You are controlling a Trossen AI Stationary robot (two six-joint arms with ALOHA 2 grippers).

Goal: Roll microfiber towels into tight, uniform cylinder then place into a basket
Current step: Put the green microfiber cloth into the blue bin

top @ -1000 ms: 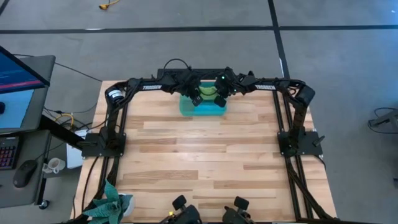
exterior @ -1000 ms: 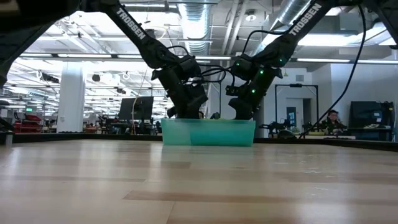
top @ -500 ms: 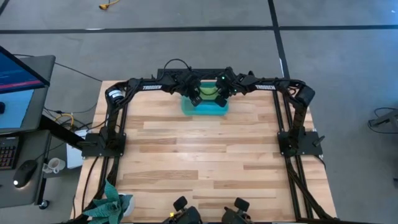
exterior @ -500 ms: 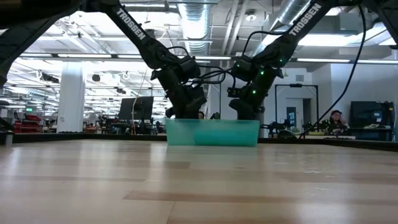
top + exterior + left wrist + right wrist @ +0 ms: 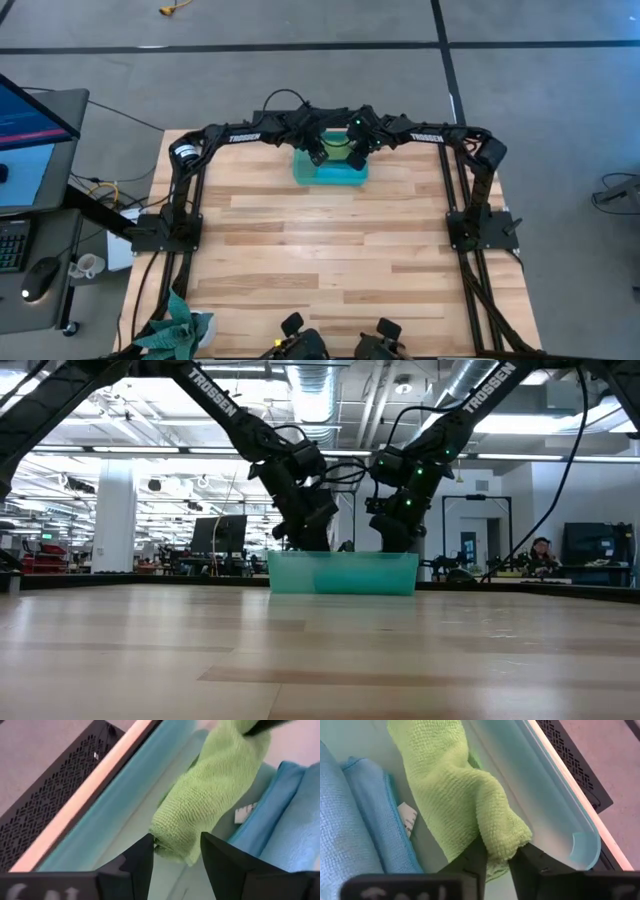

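Note:
The teal-green basket (image 5: 300,172) (image 5: 345,572) stands at the middle of the table's far edge. The sky blue towel (image 5: 280,820) (image 5: 345,820) lies rolled on the basket's floor along its near wall, a white tag (image 5: 245,812) at its end. The lime green towel (image 5: 210,790) (image 5: 445,785) is a loose roll stretched between my two grippers over the basket's far half. My left gripper (image 5: 318,155) (image 5: 176,850) is part open at one end, my right gripper (image 5: 354,158) (image 5: 497,855) opening at the other. My left gripper has let go of the green roll's left end (image 5: 172,840), its two fingers apart, coming from above into the basket. The roll runs away from the fingers toward my right gripper. My right gripper is opening on the green roll's right end (image 5: 502,837) between its two fingers, several bunched layers. The fingers come from above, slanting into the basket. The roll runs from them toward my left gripper beside the blue towel.
A black perforated housing (image 5: 60,795) (image 5: 570,750) runs just beyond the table's far edge behind the basket. Bare wooden table (image 5: 330,260) stretches toward the near edge. A plant (image 5: 175,330) stands at the near left corner. A person (image 5: 535,550) sits far off in the room.
The basket has slid a little toward the table's right edge, and both grippers have gone with it. My left gripper has also risen slightly above the basket's rim.

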